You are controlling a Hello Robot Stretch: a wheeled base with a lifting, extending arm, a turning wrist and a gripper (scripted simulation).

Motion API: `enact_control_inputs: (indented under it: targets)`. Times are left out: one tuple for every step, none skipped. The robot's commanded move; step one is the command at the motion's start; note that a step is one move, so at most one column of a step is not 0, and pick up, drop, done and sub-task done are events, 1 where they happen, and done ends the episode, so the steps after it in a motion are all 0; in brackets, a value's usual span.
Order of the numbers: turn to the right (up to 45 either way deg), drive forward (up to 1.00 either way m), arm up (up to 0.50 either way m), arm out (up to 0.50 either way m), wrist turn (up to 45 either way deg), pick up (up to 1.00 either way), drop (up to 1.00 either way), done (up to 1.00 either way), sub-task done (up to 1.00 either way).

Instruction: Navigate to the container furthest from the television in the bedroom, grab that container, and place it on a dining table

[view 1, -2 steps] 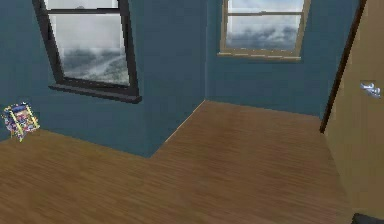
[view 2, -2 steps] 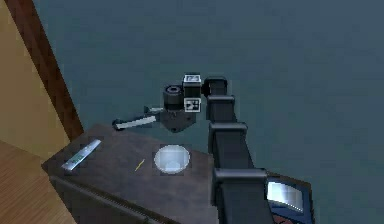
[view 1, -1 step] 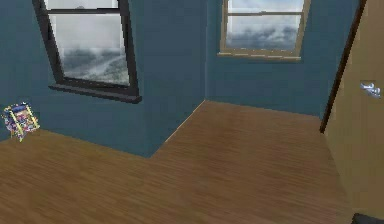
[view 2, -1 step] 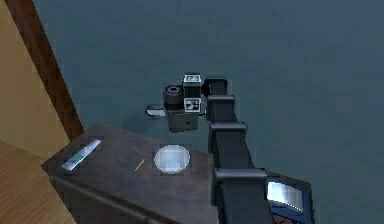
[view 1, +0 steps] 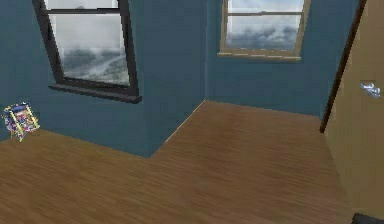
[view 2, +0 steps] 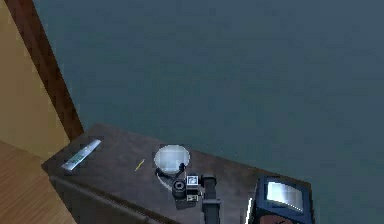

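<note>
Where the arm (view 2: pixel 212 208) rose from the bottom edge, gripper (view 2: pixel 178 183): low centre of the frame, close by the near rim of the bowl (view 2: pixel 170 158); touching or not could not be told, nor whether it held anything or how its fingers stood.
Bowl: white, round, stood upright on the desk (view 2: pixel 110 178), centre frame.
Desk: dark wood, lay across the lower frame; grey flat bar (view 2: pixel 82 155) at left, dark box (view 2: pixel 281 196) lower right.
Wall (view 2: pixel 230 70): teal, rose behind the desk.
</note>
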Motion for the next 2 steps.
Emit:
enact_control_inputs:
  targets:
    - [0.0,0.0,0.0,0.0,0.0,1.0,0.0,0.0,0.0]
    - [0.0,0.0,0.1,0.0,0.0,0.0,0.0,0.0,0.0]
